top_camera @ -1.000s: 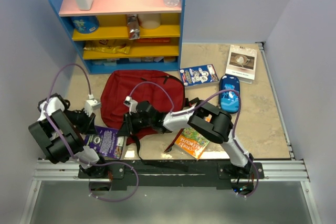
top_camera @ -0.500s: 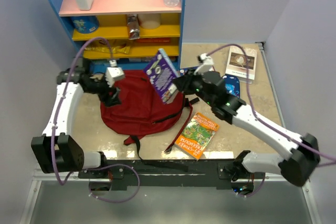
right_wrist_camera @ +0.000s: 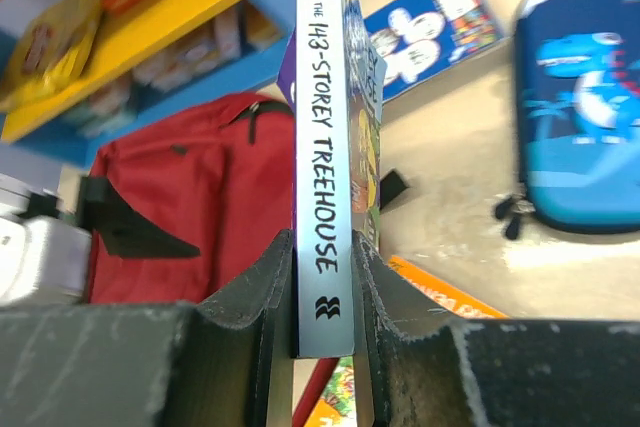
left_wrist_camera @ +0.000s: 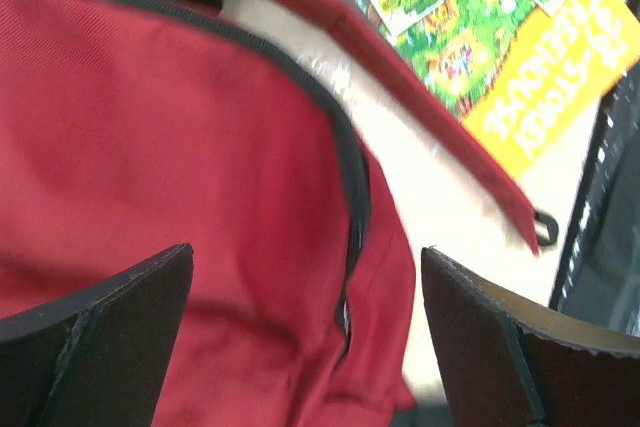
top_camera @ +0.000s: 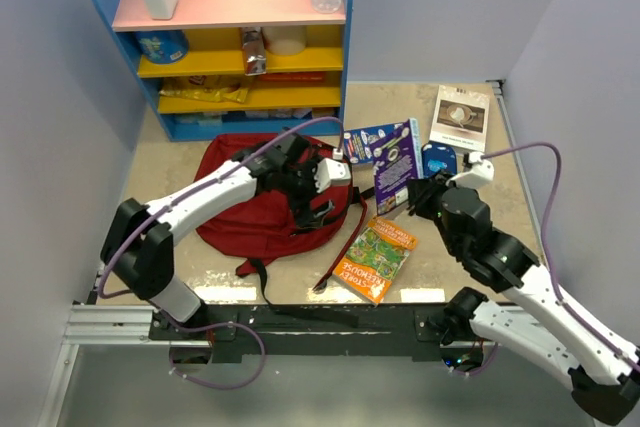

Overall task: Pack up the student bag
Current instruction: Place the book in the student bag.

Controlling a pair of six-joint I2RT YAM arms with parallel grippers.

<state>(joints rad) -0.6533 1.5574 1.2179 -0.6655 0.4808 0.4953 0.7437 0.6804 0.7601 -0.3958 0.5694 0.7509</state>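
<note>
Student bag [top_camera: 245,212]: flat on the table [top_camera: 500,217], mid-left.
Left gripper [left_wrist_camera: 305,287]: fingers wide apart just over the bag's zipper edge; contact hard to judge.
Right gripper [right_wrist_camera: 322,282]: clamped on an upright purple book [top_camera: 397,167], right of the bag.

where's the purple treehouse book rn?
Top view, right of centre: the purple book is clamped upright in the right end effector, between the student bag and the blue pencil case.
</note>
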